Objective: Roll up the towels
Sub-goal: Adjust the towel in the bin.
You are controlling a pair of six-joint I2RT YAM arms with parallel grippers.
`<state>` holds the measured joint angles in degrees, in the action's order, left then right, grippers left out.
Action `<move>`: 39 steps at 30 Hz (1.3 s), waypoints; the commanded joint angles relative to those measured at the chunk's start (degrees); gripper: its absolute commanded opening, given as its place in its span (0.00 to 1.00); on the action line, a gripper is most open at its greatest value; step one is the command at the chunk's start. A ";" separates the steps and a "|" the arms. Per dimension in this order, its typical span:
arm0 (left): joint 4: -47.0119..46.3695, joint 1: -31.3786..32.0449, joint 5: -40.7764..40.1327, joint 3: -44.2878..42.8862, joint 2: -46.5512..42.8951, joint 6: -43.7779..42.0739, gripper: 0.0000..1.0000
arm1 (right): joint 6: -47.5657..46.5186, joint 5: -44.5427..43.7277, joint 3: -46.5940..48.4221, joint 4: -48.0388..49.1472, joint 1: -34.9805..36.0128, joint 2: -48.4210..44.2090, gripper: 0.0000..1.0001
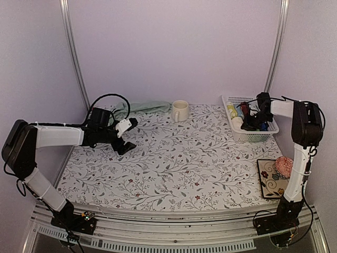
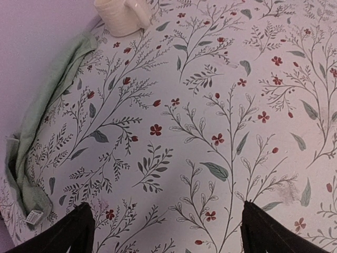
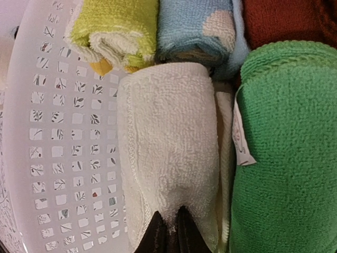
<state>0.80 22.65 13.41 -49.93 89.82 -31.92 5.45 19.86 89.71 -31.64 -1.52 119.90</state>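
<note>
My left gripper [image 1: 130,135] hangs over the back-left part of the floral tablecloth [image 1: 174,168]. Its two dark fingers [image 2: 73,232] are spread wide and hold nothing; the wrist view shows only printed cloth between them. The sage green towel [image 2: 37,121] lies well to the left of those fingers, bunched into a long, loose strip along the foot of the wall. A small white tag [image 2: 33,217] shows at its near end, and its far end reaches close to the cream mug [image 2: 118,13] at the back of the table. My right gripper [image 3: 168,234] is down in the white perforated basket [image 3: 52,132] at the back-right corner. Its fingertips are pressed together, pinching the near edge of the cream towel [image 3: 168,147]. That towel lies bundled in the basket, just beside the basket's wall on one side and touching a folded bright green towel [image 3: 289,158] on the other. Beyond it, packed side by side, are a rolled yellow-green cloth [image 3: 113,29], a light blue cloth [image 3: 195,26] and a dark red cloth [image 3: 284,21].
</note>
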 commanded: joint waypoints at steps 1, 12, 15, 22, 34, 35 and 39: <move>-0.36 0.28 0.99 -0.65 -0.09 -0.53 0.97 | -0.27 -6.59 -0.70 -1.20 -0.24 -3.50 0.12; 0.14 0.37 0.96 -1.22 0.38 -0.25 0.97 | -2.76 -13.53 1.17 -5.14 0.61 -2.83 0.26; 0.25 0.42 0.85 -1.13 0.35 -0.29 0.97 | -3.38 -13.99 2.13 -5.61 1.31 -1.70 0.28; 0.33 0.46 0.54 -1.37 0.49 -0.26 0.97 | -4.13 -15.37 6.65 -8.03 4.27 -0.85 0.32; 0.68 0.42 -0.71 -2.32 0.62 -0.15 0.97 | -4.83 -21.64 14.61 -13.43 6.72 -3.62 0.51; 0.82 0.19 -1.05 -2.85 0.78 0.11 0.97 | -4.84 -22.07 14.35 -13.37 7.30 -4.34 0.56; 3.63 -1.16 -3.16 -8.66 3.20 0.67 0.97 | -8.17 -24.11 11.09 -11.03 10.93 -9.85 0.81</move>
<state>2.42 22.52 12.40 -52.60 90.52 -31.86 -0.32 -1.04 102.50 -43.42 5.63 117.14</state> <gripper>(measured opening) 0.969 0.704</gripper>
